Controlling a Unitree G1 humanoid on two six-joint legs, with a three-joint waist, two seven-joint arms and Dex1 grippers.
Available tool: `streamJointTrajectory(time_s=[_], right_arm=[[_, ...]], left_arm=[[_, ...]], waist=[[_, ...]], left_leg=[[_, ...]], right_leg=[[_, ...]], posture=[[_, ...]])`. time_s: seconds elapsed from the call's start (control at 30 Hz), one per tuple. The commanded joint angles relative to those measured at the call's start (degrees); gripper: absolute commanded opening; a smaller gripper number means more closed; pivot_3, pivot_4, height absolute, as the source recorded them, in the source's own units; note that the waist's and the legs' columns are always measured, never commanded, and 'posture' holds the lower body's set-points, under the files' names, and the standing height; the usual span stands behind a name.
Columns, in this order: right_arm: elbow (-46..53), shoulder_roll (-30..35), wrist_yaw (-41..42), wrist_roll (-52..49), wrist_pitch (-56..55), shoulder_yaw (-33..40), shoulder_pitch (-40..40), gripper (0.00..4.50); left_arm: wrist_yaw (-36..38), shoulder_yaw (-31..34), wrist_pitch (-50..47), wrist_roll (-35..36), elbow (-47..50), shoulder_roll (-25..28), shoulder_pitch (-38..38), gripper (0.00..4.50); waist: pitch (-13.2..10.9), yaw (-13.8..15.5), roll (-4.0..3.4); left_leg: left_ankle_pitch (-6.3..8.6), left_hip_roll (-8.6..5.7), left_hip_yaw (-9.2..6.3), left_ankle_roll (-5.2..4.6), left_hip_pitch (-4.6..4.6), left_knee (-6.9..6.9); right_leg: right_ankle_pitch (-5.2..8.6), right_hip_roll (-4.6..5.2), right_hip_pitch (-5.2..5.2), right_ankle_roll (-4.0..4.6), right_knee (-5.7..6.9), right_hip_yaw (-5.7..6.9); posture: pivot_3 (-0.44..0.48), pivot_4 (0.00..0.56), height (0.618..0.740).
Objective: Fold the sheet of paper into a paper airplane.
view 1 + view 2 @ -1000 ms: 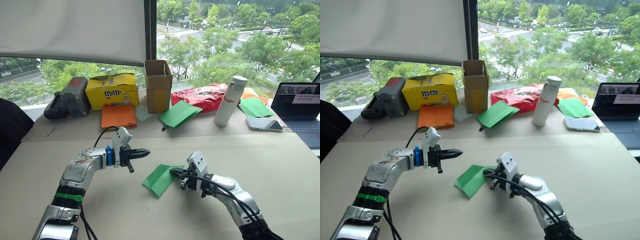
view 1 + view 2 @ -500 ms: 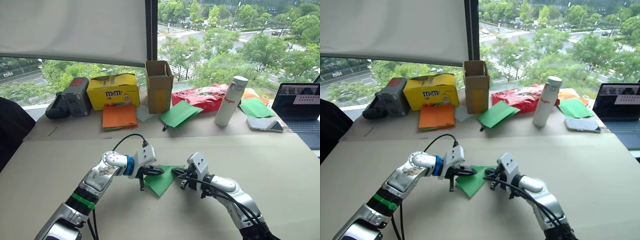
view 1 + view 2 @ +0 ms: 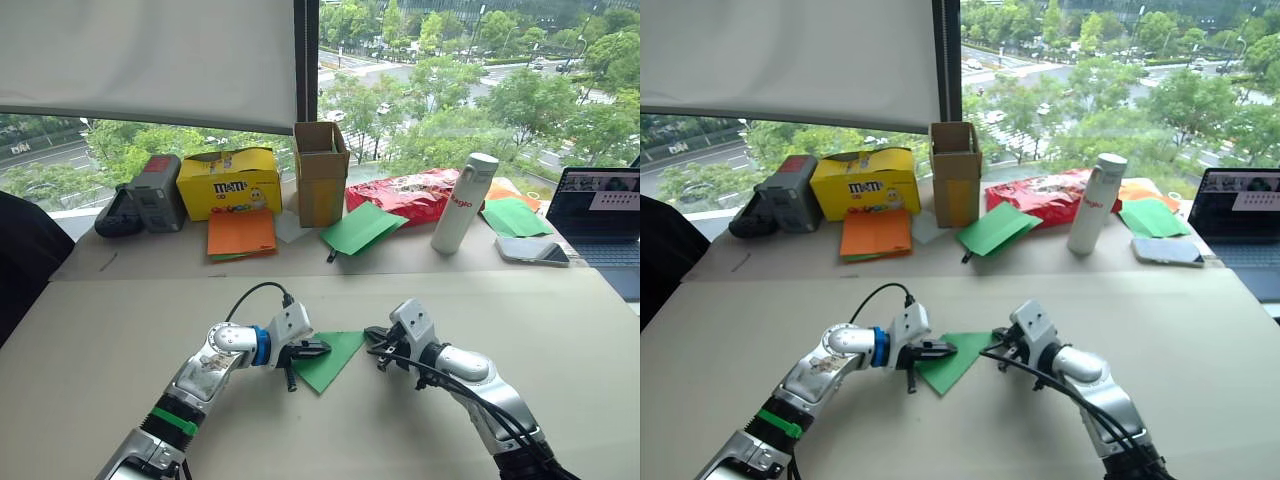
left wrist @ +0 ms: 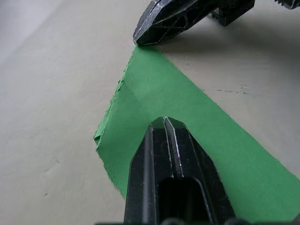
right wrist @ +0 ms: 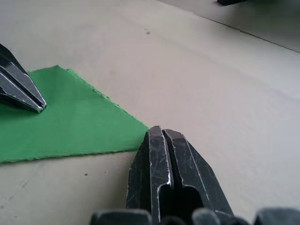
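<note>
My left gripper [image 3: 318, 349], fingers pressed together, rests on the folded green paper [image 3: 335, 357] mid-table; my right gripper [image 3: 374, 334], also closed, touches its corner. Behind: yellow m&m's box [image 3: 227, 183].

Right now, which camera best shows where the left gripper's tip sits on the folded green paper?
Left wrist view: the shut left gripper lies on the sheet of paper, layered edge visible. Eye views show it small; right wrist view shows only its tip.

The paper [image 3: 333, 356] is bright green on the beige table [image 3: 120, 320]. Both tools, left [image 3: 318, 349] and right [image 3: 372, 334], are black. Behind sit a yellow box [image 3: 227, 183], orange sheets [image 3: 240, 232], a red bag [image 3: 400, 193] and a white bottle [image 3: 461, 203].
</note>
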State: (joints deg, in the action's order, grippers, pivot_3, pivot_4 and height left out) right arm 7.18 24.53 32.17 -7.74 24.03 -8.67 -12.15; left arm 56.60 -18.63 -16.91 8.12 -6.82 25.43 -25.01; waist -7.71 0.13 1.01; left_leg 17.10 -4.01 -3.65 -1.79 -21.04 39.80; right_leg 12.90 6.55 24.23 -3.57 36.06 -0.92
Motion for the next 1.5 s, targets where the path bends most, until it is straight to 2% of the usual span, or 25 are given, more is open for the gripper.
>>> streamJointTrajectory(time_s=[0.03,0.17,0.33,0.47,0.77,1.03,1.27,1.4,1.5], right_arm=[[-0.5,0.0,0.6,0.9,-3.4,-0.4,2.0,0.0],[0.1,-1.8,-0.8,0.4,-8.9,1.8,1.7,0.0],[0.4,-2.5,0.4,-0.1,-9.7,1.5,1.0,0.0],[0.8,-1.6,2.5,2.8,-8.6,-3.4,2.6,0.0],[8.3,-1.9,5.3,3.7,-4.8,-11.2,5.5,0.0],[12.8,-1.1,10.4,0.5,-1.1,-14.4,7.2,0.0],[12.3,-3.4,10.6,0.9,-0.7,-17.5,6.7,0.0],[12.9,-3.6,10.6,1.0,-0.4,-17.7,5.7,0.0],[15.0,-4.1,10.0,-1.6,-0.3,-13.7,4.5,0.0]], left_arm=[[0.0,-0.5,-0.8,-1.0,-1.8,0.0,1.1,0.01],[0.1,1.1,0.0,-0.1,-3.0,-0.5,0.7,0.01],[0.5,2.0,0.6,0.2,-5.1,-0.6,-0.3,0.01],[1.2,2.5,0.4,0.7,-5.4,-0.6,-0.5,0.01],[2.6,2.5,-1.1,1.1,-4.2,-0.5,0.4,0.01],[3.8,2.5,-3.0,1.4,-2.5,0.5,1.3,0.01],[5.3,2.5,-4.6,2.0,-1.6,1.2,0.8,0.01],[6.1,2.7,-5.0,2.4,-1.6,1.4,0.4,0.01],[6.1,3.1,-5.0,2.7,-2.2,1.1,0.2,0.01]], waist=[[0.0,0.0,-0.01],[0.0,-0.2,-0.02],[0.0,-0.2,-0.02],[0.0,-0.3,-0.02],[0.0,-0.7,-0.02],[0.0,-0.8,-0.02],[0.0,-0.8,-0.02],[0.0,-0.8,-0.02],[0.0,-0.7,-0.02]], left_leg=[[0.0,0.01,0.0,0.0,0.0,0.0],[0.0,0.0,0.0,0.0,-0.01,0.0],[0.0,0.01,0.0,0.01,-0.02,0.0],[0.0,0.01,0.0,0.0,-0.02,-0.01],[0.0,0.04,0.0,0.0,-0.01,-0.02],[0.0,0.04,-0.01,0.0,-0.01,-0.03],[0.0,0.05,-0.01,0.0,0.0,-0.05],[0.0,0.04,-0.01,0.0,-0.01,-0.04],[0.0,0.03,-0.01,-0.01,-0.02,-0.03]], right_leg=[[0.0,0.0,0.0,0.0,0.01,0.0],[0.0,0.0,0.01,0.0,0.01,-0.01],[0.0,-0.01,0.03,0.0,0.01,-0.01],[0.0,-0.01,0.04,0.0,0.01,0.0],[0.0,-0.04,0.04,0.0,0.02,0.01],[0.0,-0.04,0.04,0.0,0.01,0.02],[0.0,-0.05,0.06,0.0,0.01,0.03],[0.0,-0.04,0.06,0.0,0.01,0.03],[0.0,-0.04,0.05,0.0,0.01,0.03]], posture=[[0.0,0.15,0.74],[0.0,0.15,0.74],[0.0,0.15,0.74],[0.0,0.15,0.74],[0.0,0.15,0.74],[0.0,0.15,0.74],[0.0,0.15,0.74],[0.0,0.15,0.74],[0.0,0.15,0.74]])
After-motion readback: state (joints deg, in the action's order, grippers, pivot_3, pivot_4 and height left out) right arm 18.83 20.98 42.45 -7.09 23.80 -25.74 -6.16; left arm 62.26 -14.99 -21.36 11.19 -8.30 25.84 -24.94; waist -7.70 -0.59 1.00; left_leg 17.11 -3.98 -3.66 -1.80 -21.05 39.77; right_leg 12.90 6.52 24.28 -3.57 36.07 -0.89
